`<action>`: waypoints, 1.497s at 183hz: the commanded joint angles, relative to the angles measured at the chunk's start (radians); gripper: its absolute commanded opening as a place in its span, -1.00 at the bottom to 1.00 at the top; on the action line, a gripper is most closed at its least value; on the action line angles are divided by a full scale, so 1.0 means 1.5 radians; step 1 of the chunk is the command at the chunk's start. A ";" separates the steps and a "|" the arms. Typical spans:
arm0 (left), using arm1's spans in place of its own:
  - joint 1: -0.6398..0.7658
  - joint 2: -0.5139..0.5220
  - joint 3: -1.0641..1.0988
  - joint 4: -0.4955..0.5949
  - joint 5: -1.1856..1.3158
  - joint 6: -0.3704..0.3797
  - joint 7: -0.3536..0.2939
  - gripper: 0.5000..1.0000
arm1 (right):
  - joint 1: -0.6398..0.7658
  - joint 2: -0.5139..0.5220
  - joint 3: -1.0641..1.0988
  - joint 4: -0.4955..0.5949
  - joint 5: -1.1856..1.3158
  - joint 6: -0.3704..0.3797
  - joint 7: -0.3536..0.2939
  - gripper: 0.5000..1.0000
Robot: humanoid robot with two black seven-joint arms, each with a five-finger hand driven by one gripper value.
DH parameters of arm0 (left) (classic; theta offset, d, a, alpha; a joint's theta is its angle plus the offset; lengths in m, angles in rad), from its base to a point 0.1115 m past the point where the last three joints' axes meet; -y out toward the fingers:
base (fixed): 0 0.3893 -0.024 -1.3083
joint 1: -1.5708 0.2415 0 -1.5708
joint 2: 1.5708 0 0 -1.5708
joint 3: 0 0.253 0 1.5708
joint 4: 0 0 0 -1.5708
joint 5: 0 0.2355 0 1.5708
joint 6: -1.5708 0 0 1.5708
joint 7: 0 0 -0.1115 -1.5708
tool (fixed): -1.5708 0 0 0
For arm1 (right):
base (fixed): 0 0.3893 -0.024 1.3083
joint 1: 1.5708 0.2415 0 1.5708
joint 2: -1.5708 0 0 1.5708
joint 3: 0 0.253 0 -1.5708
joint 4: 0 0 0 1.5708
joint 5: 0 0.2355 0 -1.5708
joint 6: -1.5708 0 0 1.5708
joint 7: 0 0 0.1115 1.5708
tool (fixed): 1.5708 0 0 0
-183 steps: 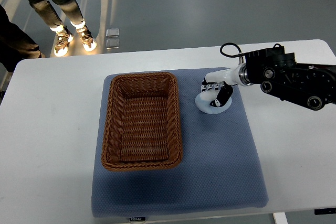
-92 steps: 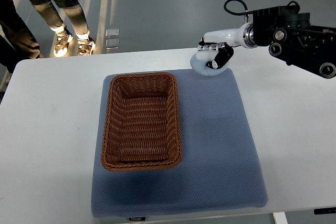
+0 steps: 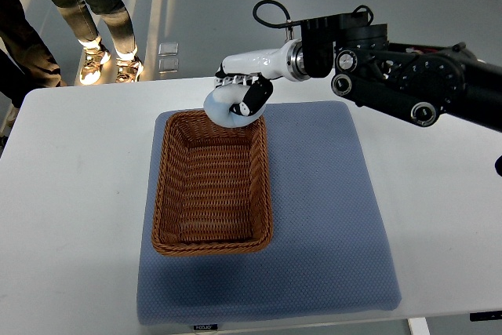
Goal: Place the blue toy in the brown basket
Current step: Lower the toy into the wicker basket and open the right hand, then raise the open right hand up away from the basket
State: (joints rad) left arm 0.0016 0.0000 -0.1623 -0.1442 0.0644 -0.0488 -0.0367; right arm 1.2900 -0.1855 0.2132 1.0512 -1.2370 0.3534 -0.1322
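Observation:
My right hand point(image 3: 235, 98) reaches in from the right and is shut on the pale blue toy point(image 3: 223, 109), a rounded lump held in the air. Hand and toy hang over the far end of the brown wicker basket point(image 3: 163, 186), just above its back rim. The basket is rectangular, holds nothing, and stands on the left part of a blue mat point(image 3: 329, 217). The fingers hide much of the toy's upper side. No left arm shows.
The mat lies on a white table point(image 3: 70, 194). A person's legs and shoes point(image 3: 110, 52) stand on the grey floor beyond the table's far left corner. The black right arm point(image 3: 408, 88) spans the table's far right.
The right hand lifted the toy off the mat's right side, then carried it up and leftward until it reached the basket's far end. The person's feet shifted slightly.

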 commanded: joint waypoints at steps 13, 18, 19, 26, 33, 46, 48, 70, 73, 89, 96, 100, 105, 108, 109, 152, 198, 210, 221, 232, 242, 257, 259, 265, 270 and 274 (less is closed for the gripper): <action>0.000 0.000 0.000 0.000 0.000 0.000 0.000 1.00 | -0.064 0.042 0.000 -0.004 -0.008 -0.017 0.001 -1.00; 0.000 0.000 0.000 0.000 0.000 0.000 0.000 1.00 | -0.078 0.049 0.000 -0.006 -0.009 -0.021 0.001 -1.00; 0.000 0.000 0.000 0.000 0.000 0.000 0.000 1.00 | -0.078 0.049 0.000 -0.006 -0.009 -0.021 0.001 -1.00; 0.000 0.000 0.000 0.000 0.000 0.000 0.000 1.00 | -0.091 0.058 0.000 -0.012 -0.012 -0.028 0.001 -1.00; 0.000 0.000 0.001 0.000 0.000 0.000 0.000 1.00 | -0.099 0.064 0.001 -0.017 -0.012 -0.033 0.001 -1.00; 0.000 0.000 0.000 0.000 0.000 0.000 0.000 1.00 | -0.105 0.070 0.001 -0.023 -0.012 -0.037 0.001 -0.99; 0.000 0.000 0.001 0.000 0.000 0.001 0.000 1.00 | -0.106 0.070 0.001 -0.023 -0.012 -0.038 0.001 -0.98; 0.000 0.000 0.001 0.000 0.000 0.000 0.000 1.00 | -0.112 0.078 0.002 -0.024 -0.011 -0.051 0.005 -0.83; 0.000 0.000 0.000 0.000 0.000 0.000 0.000 1.00 | -0.112 0.078 0.002 -0.024 -0.011 -0.053 0.007 -0.81; 0.000 0.000 0.000 0.000 0.000 0.000 0.000 1.00 | -0.114 0.080 0.002 -0.024 -0.011 -0.064 0.016 -0.55; 0.000 0.000 0.000 0.000 0.000 0.000 0.000 1.00 | -0.114 0.081 0.002 -0.024 -0.011 -0.068 0.017 -0.35; 0.000 0.000 0.000 0.000 0.000 0.000 0.000 1.00 | -0.114 0.081 0.002 -0.024 -0.011 -0.069 0.018 -0.25; 0.000 0.000 0.001 0.000 0.000 0.000 0.000 1.00 | -0.114 0.080 0.002 -0.023 -0.010 -0.069 0.018 -0.17; 0.000 0.000 0.000 0.000 0.000 0.000 0.000 1.00 | -0.114 0.080 0.002 -0.023 -0.010 -0.068 0.018 -0.11; 0.000 0.000 0.000 0.000 0.000 0.000 0.000 1.00 | -0.114 0.080 0.002 -0.023 -0.010 -0.068 0.018 -0.11; 0.000 0.000 0.000 0.000 0.000 0.000 0.000 1.00 | -0.114 0.079 0.002 -0.023 -0.003 -0.067 0.021 0.33; 0.000 0.000 0.001 0.000 0.000 0.000 0.000 1.00 | -0.107 0.070 0.016 -0.022 0.002 -0.057 0.022 0.64; 0.000 0.000 0.001 0.000 0.000 0.000 0.000 1.00 | -0.106 0.067 0.045 -0.023 0.003 -0.047 0.022 0.64; 0.000 0.000 0.000 0.000 0.000 0.001 0.000 1.00 | -0.102 0.058 0.068 -0.023 0.005 -0.039 0.022 0.64; 0.001 0.000 0.001 0.000 0.000 0.000 0.000 1.00 | -0.095 0.046 0.098 -0.023 0.013 -0.034 0.023 0.64; 0.000 0.000 0.000 0.000 0.000 0.000 0.000 1.00 | -0.096 0.037 0.128 -0.024 0.028 -0.033 0.023 0.64; 0.000 0.000 0.000 0.000 0.000 0.001 0.000 1.00 | -0.100 0.020 0.180 -0.031 0.061 -0.035 0.025 0.64; 0.000 0.000 0.000 0.000 0.000 0.001 0.000 1.00 | -0.100 0.019 0.187 -0.032 0.067 -0.035 0.026 0.64; 0.000 0.000 0.001 0.000 0.000 0.000 0.000 1.00 | -0.104 0.017 0.210 -0.039 0.085 -0.035 0.031 0.64; 0.000 0.000 0.000 0.000 0.000 0.000 0.000 1.00 | -0.110 0.016 0.225 -0.045 0.100 -0.036 0.036 0.64; 0.000 0.000 0.000 0.000 0.000 0.000 0.000 1.00 | -0.122 0.016 0.252 -0.055 0.122 -0.039 0.042 0.64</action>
State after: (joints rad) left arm 0.0015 0.0000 -0.1622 -0.1442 0.0644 -0.0488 -0.0369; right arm 1.1405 -0.1504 0.4791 1.0034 -1.1447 0.3016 -0.0927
